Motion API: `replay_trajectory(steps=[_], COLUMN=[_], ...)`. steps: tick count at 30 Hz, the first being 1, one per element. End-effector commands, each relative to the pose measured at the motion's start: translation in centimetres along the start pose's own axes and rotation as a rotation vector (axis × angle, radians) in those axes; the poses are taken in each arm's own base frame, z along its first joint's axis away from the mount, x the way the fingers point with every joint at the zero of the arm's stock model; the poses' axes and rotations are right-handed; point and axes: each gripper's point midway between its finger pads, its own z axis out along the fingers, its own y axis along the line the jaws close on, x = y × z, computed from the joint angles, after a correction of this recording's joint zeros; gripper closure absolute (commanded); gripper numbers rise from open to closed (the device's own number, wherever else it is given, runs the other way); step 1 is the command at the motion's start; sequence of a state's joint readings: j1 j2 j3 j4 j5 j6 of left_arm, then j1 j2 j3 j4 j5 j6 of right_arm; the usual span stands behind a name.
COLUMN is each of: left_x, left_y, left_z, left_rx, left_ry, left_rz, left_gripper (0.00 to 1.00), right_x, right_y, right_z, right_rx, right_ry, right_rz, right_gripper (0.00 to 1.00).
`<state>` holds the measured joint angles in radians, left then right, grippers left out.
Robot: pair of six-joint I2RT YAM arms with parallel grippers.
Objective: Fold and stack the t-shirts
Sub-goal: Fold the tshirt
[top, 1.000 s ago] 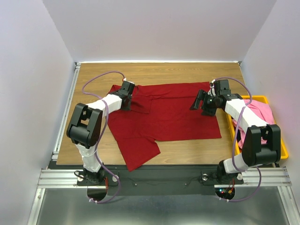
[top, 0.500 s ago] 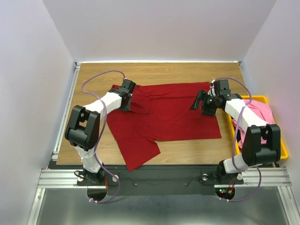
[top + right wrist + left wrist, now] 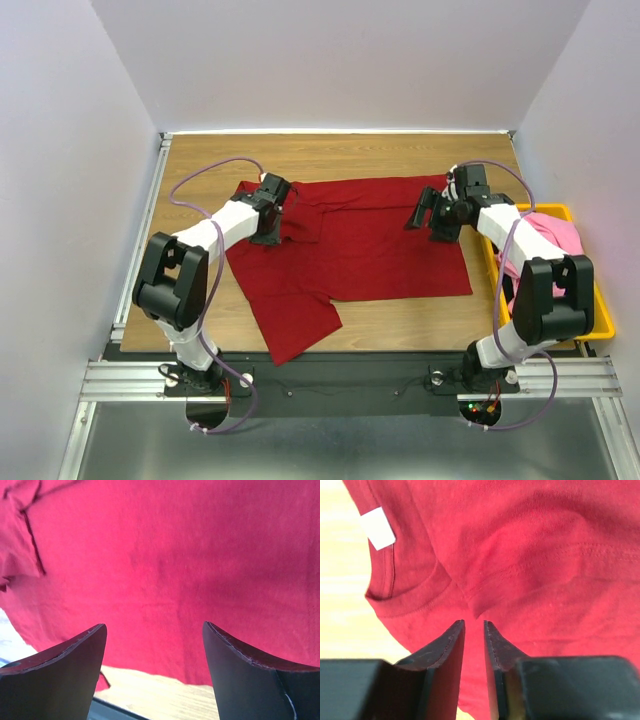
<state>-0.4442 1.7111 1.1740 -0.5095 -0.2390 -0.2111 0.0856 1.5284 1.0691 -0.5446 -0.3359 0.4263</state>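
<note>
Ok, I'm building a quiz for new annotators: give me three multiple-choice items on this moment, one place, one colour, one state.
1. Where is the pink shirt? A draped on an arm; B in the yellow bin; C in a gripper.
2. What colour is the t-shirt on the table? A dark red; B black; C blue.
3. How do the right gripper's jaws stand? A shut on cloth; B shut, empty; C wide apart, empty.
B, pink cloth lies in the bin; A, red cloth throughout; C, wrist view shows the gap.

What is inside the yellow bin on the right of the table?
A crumpled pink t-shirt lies in the yellow bin. The right arm covers part of it; anything beneath the pink cloth is hidden.
</note>
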Motion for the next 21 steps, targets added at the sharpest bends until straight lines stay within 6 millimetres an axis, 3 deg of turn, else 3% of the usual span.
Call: replay_trajectory(steps=[1,4,6,9,12,15,16,19,20,21], left_x=[0.1,-0.6,-2.4,-6.0,-11.2,-15.1,-16.4,-18.4,-19.2,-19.5], left_y=[0.9,1.7,2.3,4.3,6.2,7.4,7.4,7.2,7.1,7.0], left_z=[-2.1,-2.5,-3.5,-5.2,-5.8,-4.4,-3.1,-0.9,0.8,1.6], left_rx=[-0.012,-0.021,-0.003,0.032,0.086,0.135,0.147,0.205,0.213,0.225], left_ry=[-0.036,-0.065,-0.124,-0.232,-0.372,-0.417,-0.416,-0.412,-0.394,-0.379], left_rz=[-0.019,-0.026,-0.072,-0.181,-0.294,-0.376,-0.398,-0.420,-0.425,-0.428], left_gripper=[0.65,0.60,0.52,0.43,0.42,0.54,0.66,0.67,0.71,0.73], right_x=[-3.9,-5.4,-7.3,-10.4,-13.1,-15.8,-16.4,-18.5,-19.0,-19.1], right_y=[1.2,0.8,1.2,1.5,1.7,1.5,0.8,0.8,0.6,-0.1], right_z=[-0.4,-0.2,-0.5,-0.7,0.1,1.4,2.5,3.5,3.8,5.0], right_rx=[0.002,0.048,0.058,0.093,0.108,0.127,0.146,0.150,0.152,0.165], right_ry=[-0.103,-0.138,-0.182,-0.254,-0.299,-0.338,-0.337,-0.369,-0.376,-0.363], right_rz=[-0.045,-0.056,-0.077,-0.088,-0.091,-0.073,-0.056,-0.041,-0.030,-0.021], right_gripper=[0.17,0.17,0.18,0.18,0.22,0.30,0.34,0.38,0.41,0.42])
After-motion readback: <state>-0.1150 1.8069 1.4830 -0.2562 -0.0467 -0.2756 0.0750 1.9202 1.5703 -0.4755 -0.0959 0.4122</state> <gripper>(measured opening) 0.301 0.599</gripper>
